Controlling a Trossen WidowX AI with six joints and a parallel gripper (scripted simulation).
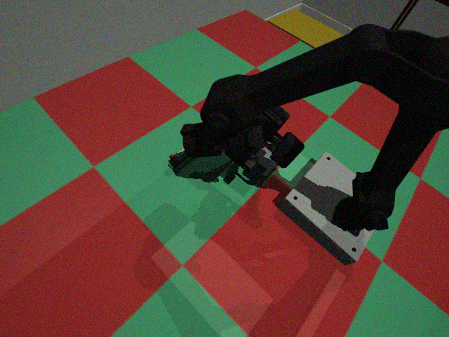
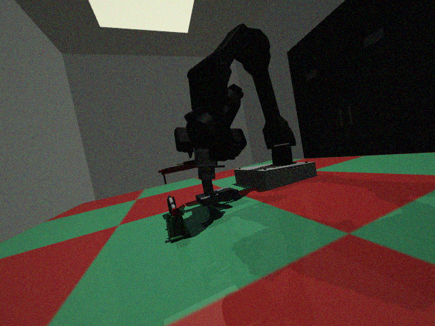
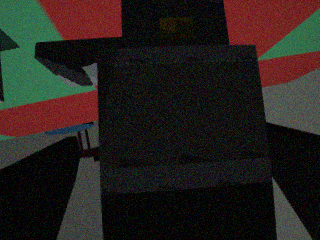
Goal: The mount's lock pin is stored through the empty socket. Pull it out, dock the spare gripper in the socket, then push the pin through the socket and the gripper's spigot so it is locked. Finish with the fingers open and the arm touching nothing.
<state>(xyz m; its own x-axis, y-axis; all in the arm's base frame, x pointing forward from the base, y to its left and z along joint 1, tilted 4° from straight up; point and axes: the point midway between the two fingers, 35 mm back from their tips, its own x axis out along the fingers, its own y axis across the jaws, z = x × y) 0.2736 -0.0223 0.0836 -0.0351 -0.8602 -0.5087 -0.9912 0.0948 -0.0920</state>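
Blk gripper (image 1: 259,161) (image 2: 209,164) (image 3: 167,137) wide open — gripping nothing, jaws around dark block (image 2: 206,172) (image 3: 185,110), prob. spare gripper, betw. arm's base (image 1: 327,172) (image 2: 287,176) & worktop's (image 1: 112,83) (image 2: 88,280) far-left edge in top view — pin unclear.

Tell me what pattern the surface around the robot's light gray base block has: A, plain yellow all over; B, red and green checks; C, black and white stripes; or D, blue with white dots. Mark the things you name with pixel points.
B: large red and green squares alternate around the base block (image 1: 327,172) (image 2: 287,178) in both the top and exterior views.
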